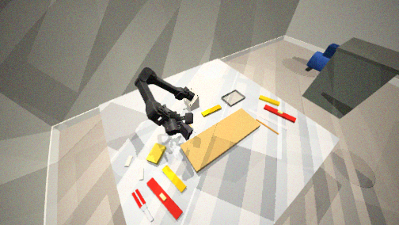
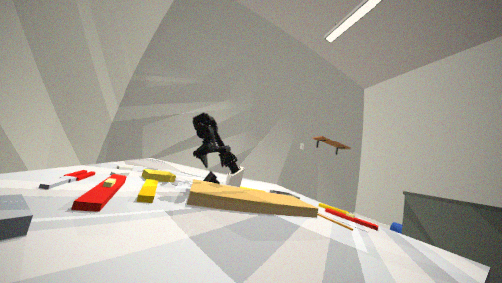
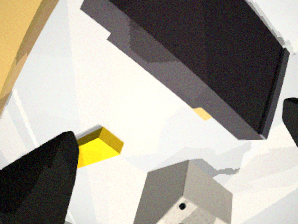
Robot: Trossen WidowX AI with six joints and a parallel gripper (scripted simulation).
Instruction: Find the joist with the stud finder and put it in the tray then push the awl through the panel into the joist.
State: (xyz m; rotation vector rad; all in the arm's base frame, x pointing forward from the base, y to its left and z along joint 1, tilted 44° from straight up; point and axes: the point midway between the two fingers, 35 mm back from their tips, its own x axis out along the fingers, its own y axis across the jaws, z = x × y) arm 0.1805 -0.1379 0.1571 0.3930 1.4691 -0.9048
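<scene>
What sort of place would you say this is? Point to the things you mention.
Probably a workshop-like room: a worktable (image 1: 301, 158) (image 2: 299, 254) with red-handled pliers (image 1: 140, 196) (image 2: 75, 176), a spirit-level-like red bar (image 1: 165, 198) (image 2: 101, 193) and a wooden panel (image 1: 222, 139) (image 2: 254, 196).

white table (image 1: 245, 186) (image 2: 199, 249); on it wood panel (image 1: 222, 139) (image 2: 249, 200), empty dark-rimmed tray (image 1: 225, 101), red levels (image 1: 170, 206) (image 2: 95, 197), yellow bars (image 1: 174, 179) (image 2: 148, 191).

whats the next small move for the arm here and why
Probably ease the open gripper down over the dark block, likely the stud finder, after turning slightly to line up: in the wrist view the block lies slantwise, high between the fingers, and nothing is gripped yet.
</scene>
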